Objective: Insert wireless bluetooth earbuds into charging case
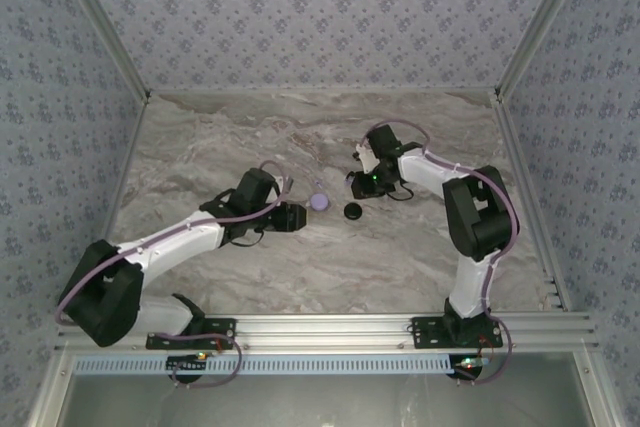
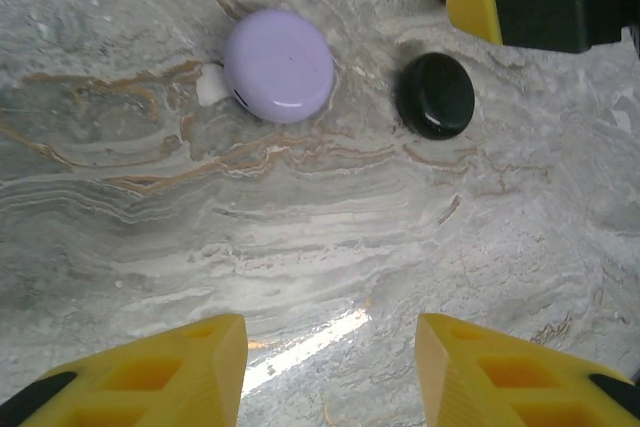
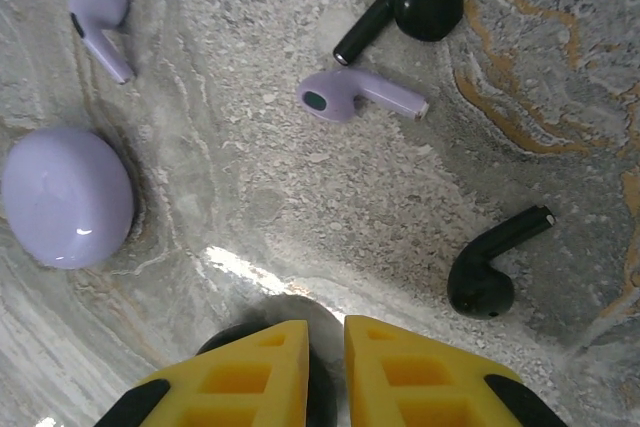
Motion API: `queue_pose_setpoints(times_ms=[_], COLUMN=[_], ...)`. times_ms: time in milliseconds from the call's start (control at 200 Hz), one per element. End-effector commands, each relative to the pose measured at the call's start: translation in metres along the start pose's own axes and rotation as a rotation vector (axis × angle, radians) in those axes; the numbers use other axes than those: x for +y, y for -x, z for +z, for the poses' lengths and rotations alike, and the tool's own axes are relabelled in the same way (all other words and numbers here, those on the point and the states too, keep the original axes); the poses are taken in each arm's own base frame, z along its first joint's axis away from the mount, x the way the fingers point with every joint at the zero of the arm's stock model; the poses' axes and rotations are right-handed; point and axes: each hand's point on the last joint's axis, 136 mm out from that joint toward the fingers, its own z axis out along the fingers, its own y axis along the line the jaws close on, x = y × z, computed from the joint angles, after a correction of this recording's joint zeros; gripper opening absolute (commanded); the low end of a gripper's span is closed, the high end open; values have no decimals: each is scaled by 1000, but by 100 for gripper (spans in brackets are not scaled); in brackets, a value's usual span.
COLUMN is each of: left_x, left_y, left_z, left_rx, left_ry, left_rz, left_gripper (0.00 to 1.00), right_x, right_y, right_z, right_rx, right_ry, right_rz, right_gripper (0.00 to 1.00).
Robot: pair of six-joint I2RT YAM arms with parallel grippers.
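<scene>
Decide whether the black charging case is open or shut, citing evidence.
Shut: the black charging case shows one smooth, glossy dome with no cavity exposed.

1. This is a robotics test cell in a lab, not a home. Two white-and-black arms, the left arm (image 1: 160,242) and the right arm (image 1: 470,217), are bolted to an aluminium rail (image 1: 330,327) at the near edge.
2. Aluminium profile posts (image 1: 100,22) frame a closed booth. Its walls (image 1: 320,7) carry one repeating blue-grey floral print on all three sides.
3. The surface (image 1: 250,267) is a marble-patterned sheet that forms the booth floor.
4. Lavender cables (image 1: 513,215) run along the arms, and indicator lights (image 1: 470,360) glow by the bases.
5. The left hand (image 2: 328,332) and the right hand (image 3: 326,332) have yellow moulded plastic fingers, seen from wrist cameras.
</scene>
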Motion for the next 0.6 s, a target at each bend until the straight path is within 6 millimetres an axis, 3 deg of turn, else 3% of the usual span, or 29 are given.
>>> queue_pose_setpoints(times_ms=[0, 580, 595], left_x=[-10, -19, -19], left_y=[0, -6, -5], left_z=[6, 32, 32], left_rx=[8, 56, 55], left_ry=[-32, -42, -41], left_rz=[0, -9, -11], left_gripper=[47, 42, 42], right_x=[-5, 0, -3], right_y=[-8, -34, -46], right_z=[6, 4, 7], right_rx=[55, 105, 129], right_ry=[-46, -60, -62], right_rz=[3, 0, 9], right_gripper=[18, 18, 17])
